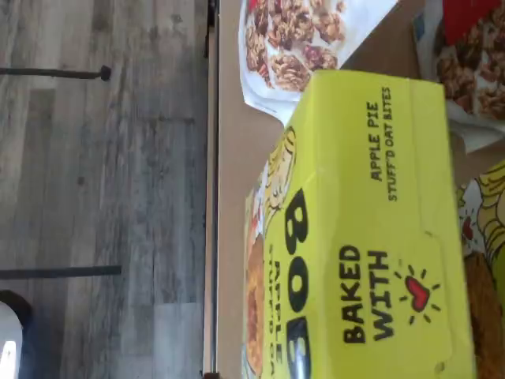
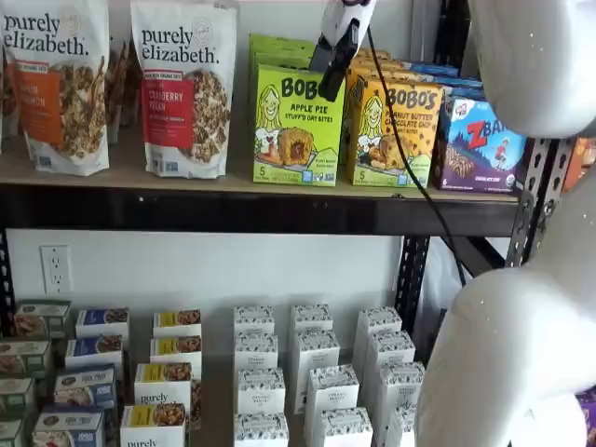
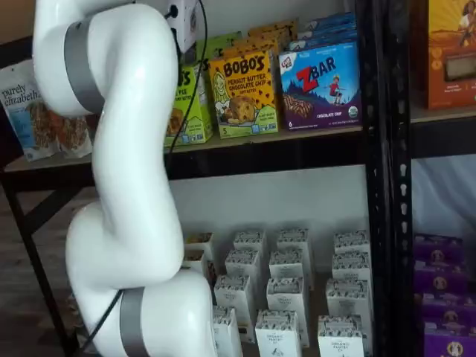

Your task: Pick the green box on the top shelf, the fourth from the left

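The green box (image 2: 296, 126) stands upright on the top shelf (image 2: 279, 210), with more green cartons behind it. In a shelf view my gripper (image 2: 326, 91) hangs from above, its black fingers side-on in front of the box's upper right corner. The box sits on the board and nothing is between the fingers; the gripper is open. In a shelf view my arm covers the left part of the green box (image 3: 195, 104). The wrist view looks close onto the green box's (image 1: 371, 237) top flap, which reads "BAKED WITH", near the front edge of the shelf (image 1: 229, 197).
An orange-yellow Bobo's carton (image 2: 393, 130) stands tight against the green box's right side, then a blue ZBar box (image 2: 480, 144). A granola pouch (image 2: 186, 88) stands to its left. Small white cartons (image 2: 307, 372) fill the lower level. My white arm (image 3: 126, 186) blocks part of the shelves.
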`<control>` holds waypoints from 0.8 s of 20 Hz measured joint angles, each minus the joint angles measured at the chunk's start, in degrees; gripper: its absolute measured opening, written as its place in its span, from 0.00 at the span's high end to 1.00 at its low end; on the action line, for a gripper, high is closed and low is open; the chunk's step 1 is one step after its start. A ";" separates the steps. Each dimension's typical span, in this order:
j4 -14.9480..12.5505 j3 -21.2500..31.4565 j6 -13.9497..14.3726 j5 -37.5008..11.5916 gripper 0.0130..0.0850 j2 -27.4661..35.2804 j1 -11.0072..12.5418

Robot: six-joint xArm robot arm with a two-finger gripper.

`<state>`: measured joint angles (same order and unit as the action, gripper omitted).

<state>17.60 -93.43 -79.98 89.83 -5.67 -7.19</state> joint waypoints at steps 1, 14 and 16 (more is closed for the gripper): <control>-0.02 0.12 0.00 -0.14 0.00 0.02 -0.05; -0.86 2.23 0.05 -2.32 0.00 -0.15 -0.73; -0.78 2.58 0.04 -2.71 0.00 -0.27 -0.79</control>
<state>16.82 -90.84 -79.94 87.12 -5.94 -7.98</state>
